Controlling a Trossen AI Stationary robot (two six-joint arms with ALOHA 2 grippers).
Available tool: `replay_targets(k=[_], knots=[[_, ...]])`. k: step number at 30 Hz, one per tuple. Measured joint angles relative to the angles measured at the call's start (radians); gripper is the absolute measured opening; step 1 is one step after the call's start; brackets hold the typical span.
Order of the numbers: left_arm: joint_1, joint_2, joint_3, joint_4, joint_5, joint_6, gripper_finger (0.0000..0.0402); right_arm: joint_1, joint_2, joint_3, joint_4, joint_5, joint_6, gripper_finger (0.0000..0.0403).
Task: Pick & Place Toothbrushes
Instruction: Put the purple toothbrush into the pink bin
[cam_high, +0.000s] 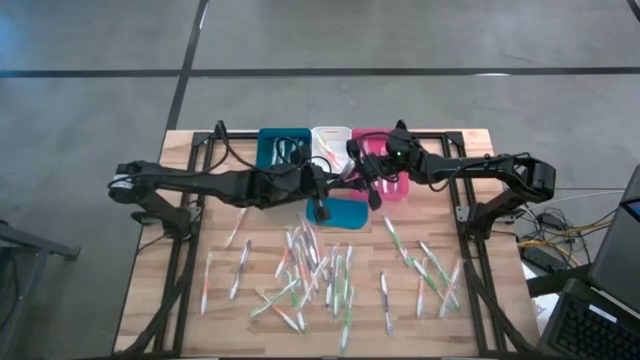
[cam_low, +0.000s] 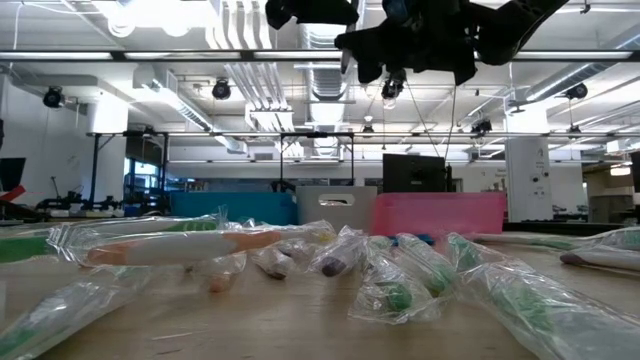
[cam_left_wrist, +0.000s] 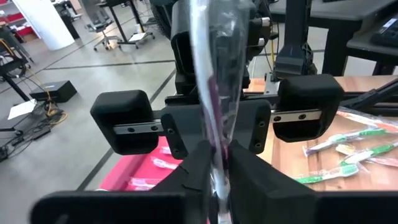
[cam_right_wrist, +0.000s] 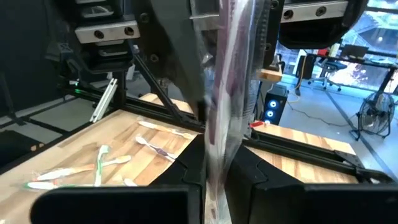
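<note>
A toothbrush (cam_left_wrist: 214, 93) in a clear wrapper, with pink-purple accents, stands upright in the air between my two grippers, which face each other above the bins. My right gripper (cam_right_wrist: 214, 158) is shut on it; my left gripper is opening to let go. In the high view they meet near the pink bin (cam_high: 392, 188), the left gripper (cam_high: 325, 188) coming from the left and the right gripper (cam_high: 366, 182) from the right. Many more wrapped toothbrushes (cam_high: 320, 275) lie scattered on the wooden table. My left gripper still has the wrapped toothbrush's upper part between its two fingers, coming level from the table's left. The brush stands upright, lifted clear. My right gripper pinches the same toothbrush (cam_right_wrist: 219, 134) between its two fingers, level from the table's right, fingers across it.
A teal bin (cam_high: 283, 148), a white bin (cam_high: 330, 143) and the pink bin stand in a row at the far edge. A flat teal lid-like piece (cam_high: 345, 212) lies in front of them. Black frame rails (cam_high: 185, 250) run along both table sides.
</note>
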Motion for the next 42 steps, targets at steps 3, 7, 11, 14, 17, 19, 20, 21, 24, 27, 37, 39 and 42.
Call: replay_targets(k=[3, 7, 11, 14, 17, 19, 20, 21, 24, 27, 37, 39, 42], knots=[[0.0, -0.001, 0.002, -0.011, -0.009, 0.0, 0.0096, 0.0, 0.0, 0.0, -0.002, 0.001, 0.001, 0.0023], [-0.002, -0.014, 0.003, -0.045, -0.061, -0.001, 0.0156, -0.002, 0.0, 0.0, -0.005, 0.002, 0.001, 0.0023], [-0.001, -0.053, 0.003, -0.203, -0.13, -0.052, 0.0203, -0.003, 0.0, 0.0, -0.016, 0.002, 0.001, 0.0024], [0.001, -0.082, -0.009, -0.311, -0.192, -0.144, 0.0217, -0.007, 0.0, 0.0, -0.022, 0.004, 0.001, 0.0024], [0.001, -0.113, -0.067, -0.31, -0.207, -0.167, 0.0217, -0.008, 0.0, 0.002, -0.023, 0.066, 0.019, 0.0023], [0.002, -0.135, -0.119, -0.264, -0.208, -0.167, 0.0214, -0.008, 0.0, 0.003, -0.027, 0.126, 0.021, 0.0023], [0.003, -0.148, -0.153, -0.232, -0.208, -0.165, 0.0213, -0.008, 0.0, 0.003, -0.028, 0.161, 0.021, 0.0023], [0.005, -0.161, -0.188, -0.189, -0.206, -0.16, 0.0212, -0.008, 0.0, 0.003, -0.034, 0.198, 0.024, 0.0023], [0.016, -0.21, -0.307, -0.04, -0.168, -0.137, 0.0209, -0.008, 0.0, 0.005, -0.074, 0.284, 0.049, 0.0023], [0.037, -0.264, -0.434, 0.115, -0.111, -0.125, 0.0206, -0.011, 0.0, 0.034, -0.187, 0.341, 0.073, 0.0023], [0.092, -0.376, -0.778, 0.579, 0.02, -0.127, 0.0202, -0.038, 0.0, 0.241, -0.771, 0.754, 0.131, 0.0023], [0.092, -0.381, -0.819, 0.64, 0.036, -0.112, 0.0201, -0.067, 0.0, 0.283, -0.857, 0.769, 0.175, 0.0023], [0.092, -0.381, -0.857, 0.708, 0.045, -0.077, 0.0202, -0.12, 0.0, 0.338, -0.965, 0.771, 0.263, 0.0023]])
